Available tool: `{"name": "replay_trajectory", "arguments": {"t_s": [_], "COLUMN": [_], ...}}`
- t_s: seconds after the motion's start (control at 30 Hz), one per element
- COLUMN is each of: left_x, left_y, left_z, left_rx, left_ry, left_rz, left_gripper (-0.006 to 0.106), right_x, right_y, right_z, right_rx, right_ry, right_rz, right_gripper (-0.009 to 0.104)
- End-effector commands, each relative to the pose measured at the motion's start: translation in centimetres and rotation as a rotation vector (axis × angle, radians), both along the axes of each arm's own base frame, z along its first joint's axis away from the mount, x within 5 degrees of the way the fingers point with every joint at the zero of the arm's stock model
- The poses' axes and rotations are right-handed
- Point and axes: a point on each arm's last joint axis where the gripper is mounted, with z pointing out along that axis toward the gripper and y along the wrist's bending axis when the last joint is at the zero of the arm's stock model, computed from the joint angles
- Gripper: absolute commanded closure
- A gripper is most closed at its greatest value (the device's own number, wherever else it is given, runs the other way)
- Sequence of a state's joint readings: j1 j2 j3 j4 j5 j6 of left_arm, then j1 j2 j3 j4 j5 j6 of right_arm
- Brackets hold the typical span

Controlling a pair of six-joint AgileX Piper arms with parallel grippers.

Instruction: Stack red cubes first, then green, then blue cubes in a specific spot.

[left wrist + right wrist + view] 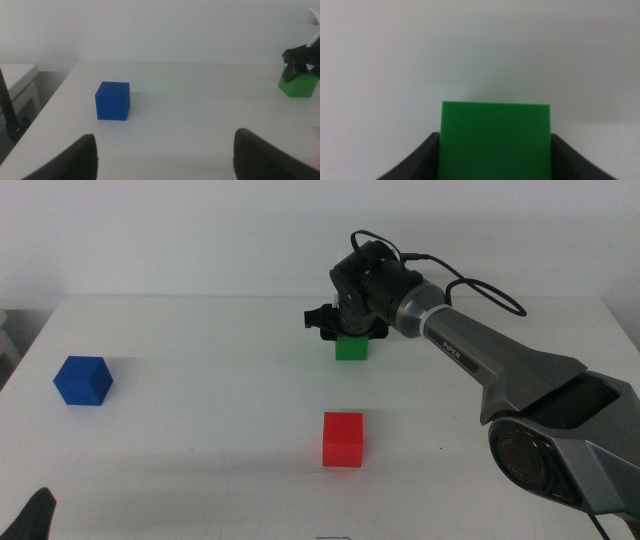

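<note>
Green cube (351,348) sits on the white desk (220,410) toward the far middle, directly under the right gripper (347,328), whose two dark jaws flank its sides and seem pressed against them. Red cube (343,439) lies nearer the front, well apart; blue cube (82,380) rests far left. Left gripper (165,155) waits near the front-left corner, jaws wide apart, holding nothing.
</note>
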State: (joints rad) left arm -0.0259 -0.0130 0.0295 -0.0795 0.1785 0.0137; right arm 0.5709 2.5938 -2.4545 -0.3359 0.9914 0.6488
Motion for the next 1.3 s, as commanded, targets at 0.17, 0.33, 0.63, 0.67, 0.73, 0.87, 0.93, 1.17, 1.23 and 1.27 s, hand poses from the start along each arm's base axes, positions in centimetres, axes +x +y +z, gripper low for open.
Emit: {"name": "replay_trajectory", "arguments": {"t_s": [0.17, 0.33, 0.63, 0.67, 0.73, 0.87, 0.93, 1.17, 1.23, 1.27], "left_x": [-0.1, -0.1, -0.1, -0.1, -0.1, -0.1, -0.1, -0.1, -0.1, -0.1], "left_y": [0.1, 0.1, 0.1, 0.1, 0.1, 0.1, 0.1, 0.1, 0.1, 0.1], "left_z": [1.0, 1.0, 1.0, 1.0, 1.0, 1.0, 1.0, 1.0, 1.0, 1.0], "left_rx": [-0.015, -0.015, -0.015, -0.015, -0.015, -0.015, -0.015, -0.015, -0.015, -0.015], "left_ry": [-0.108, -0.108, -0.108, -0.108, -0.108, -0.108, -0.108, -0.108, -0.108, -0.108], "left_rz": [0.006, 0.006, 0.006, 0.006, 0.006, 0.006, 0.006, 0.006, 0.006, 0.006], "left_gripper": [0.008, 0.008, 0.008, 0.008, 0.008, 0.008, 0.008, 0.008, 0.008, 0.008], "right_x": [-1.7, -3.5, -7.5, -8.1, -9.2, -11.1, -11.9, -15.2, -16.2, -16.8], "right_y": [-0.1, 1.1, 1.8, 2.1, 2.5, 3.2, 3.5, 4.3, 4.1, 4.0], "right_z": [7.3, 10.4, 15.3, 15.9, 16.8, 18.6, 19.4, 21.4, 22.2, 22.6], "right_rx": [-0.04, -0.094, -0.144, -0.154, -0.182, -0.136, -0.113, -0.072, -0.068, -0.05], "right_ry": [-0.089, -0.173, -0.208, -0.217, -0.224, -0.225, -0.232, -0.239, -0.252, -0.252], "right_rz": [0.011, 0.034, 0.005, 0.01, 0.019, 0.067, 0.082, 0.109, 0.107, 0.102], "right_gripper": [0.07, 0.082, 0.096, 0.096, 0.096, 0.096, 0.096, 0.096, 0.096, 0.096]}}
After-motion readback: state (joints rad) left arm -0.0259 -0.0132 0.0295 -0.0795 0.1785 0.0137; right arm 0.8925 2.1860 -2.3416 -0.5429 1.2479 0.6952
